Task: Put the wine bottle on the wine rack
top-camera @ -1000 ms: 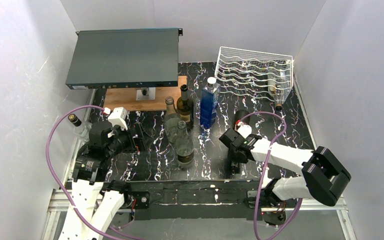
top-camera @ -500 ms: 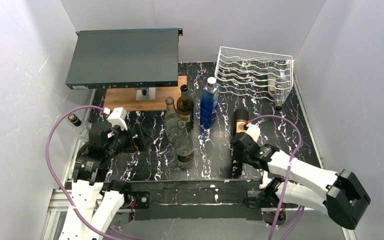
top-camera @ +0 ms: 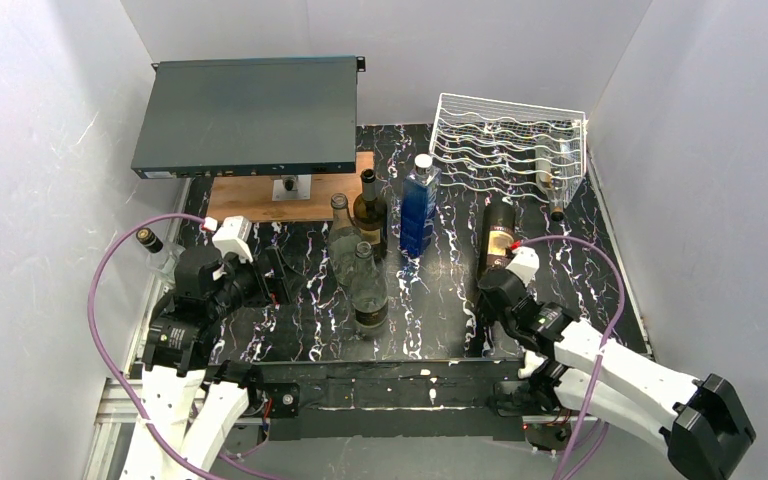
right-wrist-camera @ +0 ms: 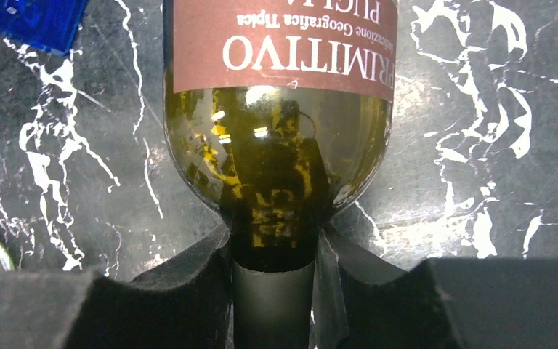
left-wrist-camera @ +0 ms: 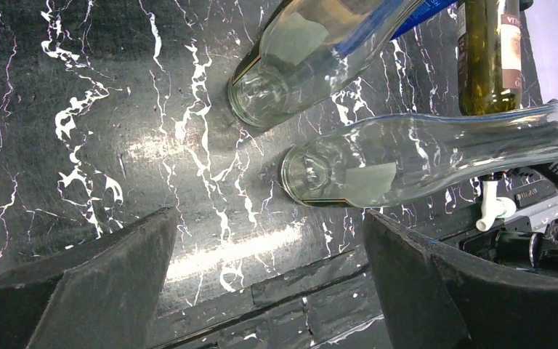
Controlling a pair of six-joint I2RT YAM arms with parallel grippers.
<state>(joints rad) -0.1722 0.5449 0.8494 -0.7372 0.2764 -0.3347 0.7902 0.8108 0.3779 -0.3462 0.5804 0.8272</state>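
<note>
Dark green glass bottle (right-wrist-camera: 276,131) with a brown label, neck clamped in the right gripper (right-wrist-camera: 272,269), base pointing toward the white rack (top-camera: 510,145), near it but apart, left gripper (left-wrist-camera: 267,225) spread wide, holding nothing, beside clear bottles (left-wrist-camera: 378,171) on the table (left-wrist-camera: 80,109).

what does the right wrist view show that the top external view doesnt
Only the right wrist view: the label lettering on the dark green glass wine bottle, and the right end effector clamped on its neck. Only the top external view: the white wire wine rack and dark flat metal box. Both: that bottle, the black marbled tabletop.
</note>
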